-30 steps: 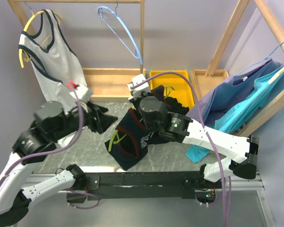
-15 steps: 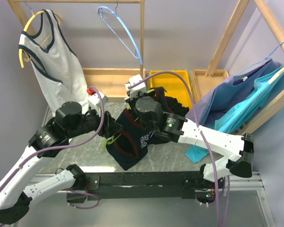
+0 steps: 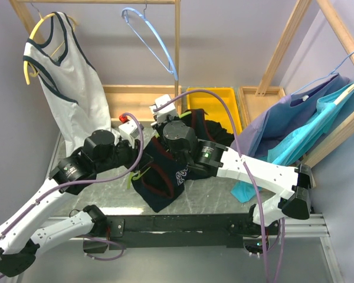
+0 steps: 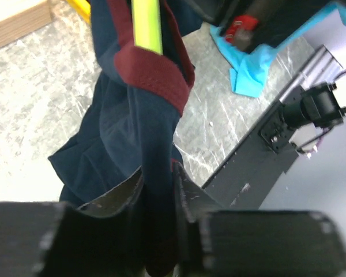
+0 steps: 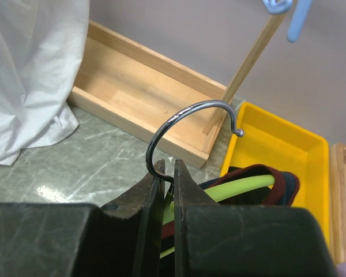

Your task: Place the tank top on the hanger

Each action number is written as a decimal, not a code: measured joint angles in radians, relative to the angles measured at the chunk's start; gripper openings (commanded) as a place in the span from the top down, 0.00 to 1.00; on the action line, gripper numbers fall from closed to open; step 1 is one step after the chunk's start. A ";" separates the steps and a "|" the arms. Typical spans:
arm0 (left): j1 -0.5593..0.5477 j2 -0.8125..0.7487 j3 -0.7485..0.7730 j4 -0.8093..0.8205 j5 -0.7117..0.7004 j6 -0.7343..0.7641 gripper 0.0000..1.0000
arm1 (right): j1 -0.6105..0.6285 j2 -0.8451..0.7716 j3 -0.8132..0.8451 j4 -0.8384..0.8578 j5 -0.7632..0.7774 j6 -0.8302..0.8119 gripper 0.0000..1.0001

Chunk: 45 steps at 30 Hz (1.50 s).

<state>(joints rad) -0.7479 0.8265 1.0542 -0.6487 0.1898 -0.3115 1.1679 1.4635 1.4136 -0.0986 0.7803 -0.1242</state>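
Note:
The dark navy tank top (image 3: 165,177) with dark red trim and a pale chest print hangs in the middle, its lower part on the table. The lime-green hanger (image 3: 143,172) runs through it; its green bar (image 4: 147,23) passes under a red-trimmed strap (image 4: 155,78). My right gripper (image 5: 168,167) is shut on the hanger's neck, just below the metal hook (image 5: 184,124), and holds it up. My left gripper (image 4: 160,179) is shut on a fold of the navy fabric below that strap. One hanger end (image 5: 242,186) sits inside a red-trimmed opening.
A white tank top (image 3: 68,73) on a yellow hanger and a light blue hanger (image 3: 150,38) hang on the back rail. A yellow bin (image 3: 215,103) and wooden trays (image 3: 135,103) stand behind. Blue garments (image 3: 301,130) hang at right; a turquoise cloth (image 4: 248,63) lies on the table.
My left arm has come down to the tank top and closed on its fabric. My right gripper has shifted slightly left and back with the hanger.

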 measured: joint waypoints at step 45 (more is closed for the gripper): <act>-0.057 -0.307 0.009 0.080 -0.607 -0.134 0.99 | 0.010 -0.410 0.017 -0.111 -0.242 0.210 0.00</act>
<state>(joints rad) -0.8047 0.5194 1.0630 -0.5690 -0.4175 -0.4450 1.1778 1.0538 1.4307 -0.2100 0.5381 0.0860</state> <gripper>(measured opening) 0.190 0.997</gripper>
